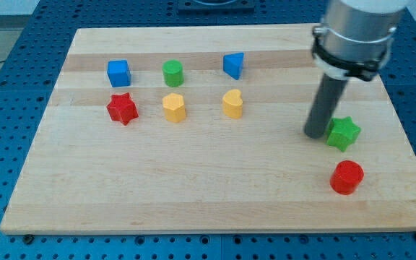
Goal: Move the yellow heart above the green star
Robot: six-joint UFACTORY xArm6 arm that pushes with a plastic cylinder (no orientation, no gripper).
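Sitting near the middle of the bench [193,195], the yellow heart [232,103] is small and bright, well apart from the green star [343,133] on the view's right. My tip [314,134] rests just beside that star's left (no jaws here), so it must go back left to push.

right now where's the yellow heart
The yellow heart sits just above the board's middle, below the blue block and right of the other yellow block, well to the view's left of my tip.
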